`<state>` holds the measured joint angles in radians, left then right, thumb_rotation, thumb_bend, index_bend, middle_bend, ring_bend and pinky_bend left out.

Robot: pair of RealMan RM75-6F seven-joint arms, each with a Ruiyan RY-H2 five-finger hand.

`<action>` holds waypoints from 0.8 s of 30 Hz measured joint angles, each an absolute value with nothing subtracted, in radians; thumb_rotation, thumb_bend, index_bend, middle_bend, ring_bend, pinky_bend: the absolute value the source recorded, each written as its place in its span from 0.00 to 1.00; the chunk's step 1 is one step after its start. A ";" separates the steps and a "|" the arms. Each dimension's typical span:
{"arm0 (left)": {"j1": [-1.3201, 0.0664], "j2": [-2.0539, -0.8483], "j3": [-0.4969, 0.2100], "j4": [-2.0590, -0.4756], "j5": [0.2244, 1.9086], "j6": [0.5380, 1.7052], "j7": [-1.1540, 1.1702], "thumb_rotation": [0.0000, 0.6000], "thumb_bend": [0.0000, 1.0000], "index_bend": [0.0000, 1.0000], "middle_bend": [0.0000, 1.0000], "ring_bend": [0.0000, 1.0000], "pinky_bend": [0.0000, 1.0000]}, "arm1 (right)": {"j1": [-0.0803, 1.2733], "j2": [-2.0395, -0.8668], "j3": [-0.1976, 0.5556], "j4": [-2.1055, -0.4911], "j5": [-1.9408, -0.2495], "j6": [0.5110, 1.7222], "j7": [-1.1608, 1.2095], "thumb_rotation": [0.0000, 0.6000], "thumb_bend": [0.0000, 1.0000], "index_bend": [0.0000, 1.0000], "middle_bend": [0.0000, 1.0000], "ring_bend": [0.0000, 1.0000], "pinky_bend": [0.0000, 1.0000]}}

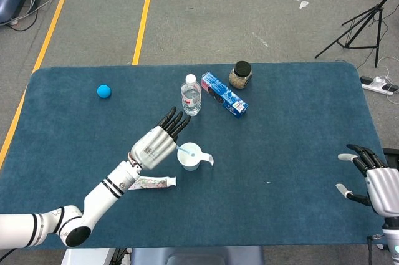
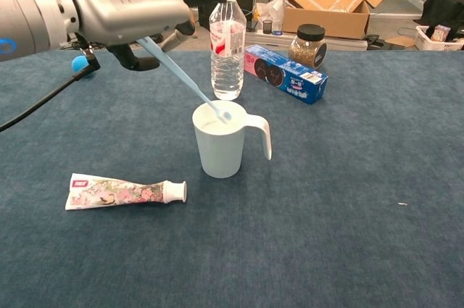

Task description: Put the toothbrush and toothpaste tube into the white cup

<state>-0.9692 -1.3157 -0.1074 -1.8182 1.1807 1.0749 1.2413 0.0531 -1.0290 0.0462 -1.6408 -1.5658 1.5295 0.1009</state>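
Blue carpet-like cloth covers the table (image 1: 299, 153), and behind it the floor is a clutter of cables and cardboard boxes. Over the near left part of the table, the left hand (image 1: 156, 143) holds the toothbrush (image 2: 181, 75) by its handle, pinched underneath the palm while the other fingers stretch out forward. The brush slants down to the right, and its head sits just inside the mouth of the white cup (image 2: 221, 141), at or barely past the rim. So the step in hand looks like the first one: getting the brush into the cup. It is not let go yet.

The toothpaste tube (image 2: 125, 191) lies flat on the cloth, near and to the left of the cup, cap pointing at the cup, apart from it and untouched.

Far over at the right near edge, the right hand (image 1: 373, 181) idles with its fingers spread and nothing in it.

Next, I'd judge, the brush wants tipping more upright and lowering before the pinch is released, so it drops in without levering the light cup over. After that comes the tube.
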 measured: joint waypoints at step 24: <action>-0.970 -1.343 -0.075 -1.784 1.334 1.101 1.222 1.00 0.40 0.12 0.00 0.00 0.00 | 0.051 -1.026 0.047 -1.642 -1.568 1.534 0.109 1.00 0.10 0.35 0.22 0.19 0.45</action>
